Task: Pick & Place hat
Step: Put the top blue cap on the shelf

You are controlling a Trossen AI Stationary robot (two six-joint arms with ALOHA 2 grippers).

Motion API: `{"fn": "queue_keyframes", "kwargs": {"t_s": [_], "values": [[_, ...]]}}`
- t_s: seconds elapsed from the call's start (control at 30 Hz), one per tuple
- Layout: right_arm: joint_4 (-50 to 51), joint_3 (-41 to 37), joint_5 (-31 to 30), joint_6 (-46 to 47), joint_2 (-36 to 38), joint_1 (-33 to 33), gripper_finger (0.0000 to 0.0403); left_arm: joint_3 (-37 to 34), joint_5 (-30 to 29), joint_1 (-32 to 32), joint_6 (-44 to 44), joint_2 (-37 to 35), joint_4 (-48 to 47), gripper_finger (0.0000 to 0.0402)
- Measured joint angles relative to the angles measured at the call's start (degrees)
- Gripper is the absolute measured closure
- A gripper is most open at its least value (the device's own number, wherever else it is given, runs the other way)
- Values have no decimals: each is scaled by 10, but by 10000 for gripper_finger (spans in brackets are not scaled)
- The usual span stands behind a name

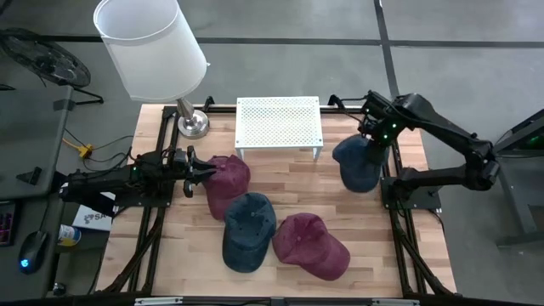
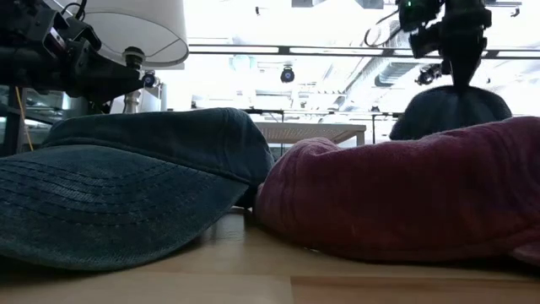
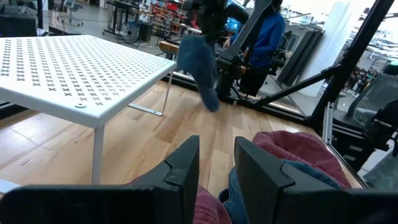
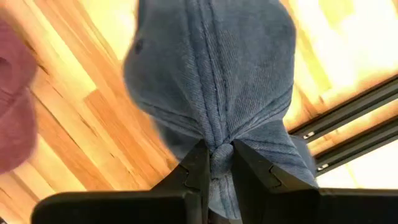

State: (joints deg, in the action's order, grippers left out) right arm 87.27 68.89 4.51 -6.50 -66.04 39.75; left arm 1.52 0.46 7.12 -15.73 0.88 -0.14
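Four hats in sight; my right pincer (image 1: 371, 141) pinches the blue hat (image 1: 357, 164), hanging right of the white rack (image 1: 278, 121). My left pincer (image 1: 197, 167), fingers slightly spread, hovers at the maroon hat (image 1: 228, 180) left of the rack.

Centre of table: crowded by a maroon cap (image 1: 225, 183), a dark blue cap (image 1: 248, 229) and a second maroon cap (image 1: 310, 246), lying touching or nearly so
Back edge: white perforated rack (image 1: 279, 121) and lamp (image 1: 157, 55) stand in the way
Right side: a blue cap (image 1: 357, 163) hangs from the right gripper (image 1: 375, 140), bare boards between it and the rack
Front corners: bare wood
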Motion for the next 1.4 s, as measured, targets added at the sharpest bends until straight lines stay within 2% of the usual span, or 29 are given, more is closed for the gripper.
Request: {"fn": "queue_keyframes", "kwargs": {"t_s": [0.23, 0.8, 1.13, 1.4], "values": [[27, 78, 9, 5, -15, 0, 361, 0, 0, 0, 0, 0, 0, 301], [28, 304, 130, 66, -101, -42, 361, 0, 0, 0, 0, 0, 0, 301], [27, 438, 132, 73, -199, -61, 361, 0, 0, 0, 0, 0, 0, 301], [-4, 503, 130, 65, -265, -61, 361, 0, 0, 0, 0, 0, 0, 301]]}}
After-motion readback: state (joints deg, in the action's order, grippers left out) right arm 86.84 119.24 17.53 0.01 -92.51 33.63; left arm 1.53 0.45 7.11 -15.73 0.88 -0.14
